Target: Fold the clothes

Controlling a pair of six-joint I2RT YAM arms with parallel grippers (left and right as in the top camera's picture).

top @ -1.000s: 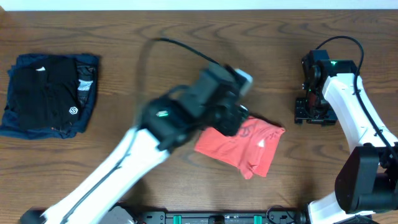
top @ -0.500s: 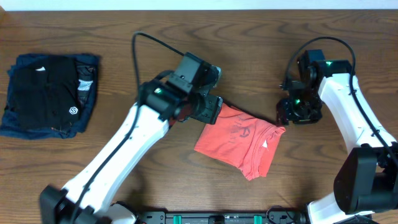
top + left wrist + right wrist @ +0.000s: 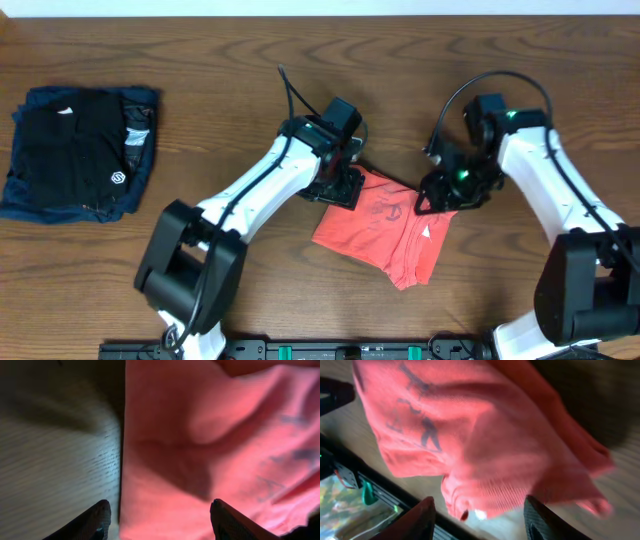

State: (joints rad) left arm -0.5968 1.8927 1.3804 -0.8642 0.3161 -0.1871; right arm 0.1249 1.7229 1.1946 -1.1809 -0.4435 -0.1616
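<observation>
While your left gripper (image 3: pixel 159 506) and right gripper (image 3: pixel 479 502) hover over the shirt (image 3: pixel 385 228), both stand spread, gripping nothing.

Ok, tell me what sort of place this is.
Probably a robotics lab bench rather than a home: the left arm and right arm stand at a wooden table, reaching over a coral-red T-shirt, with folded dark garments stacked at the side.

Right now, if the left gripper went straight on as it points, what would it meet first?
Probably the coral-red cotton T-shirt, near its edge; the open left gripper points at it, depth unclear.
</observation>
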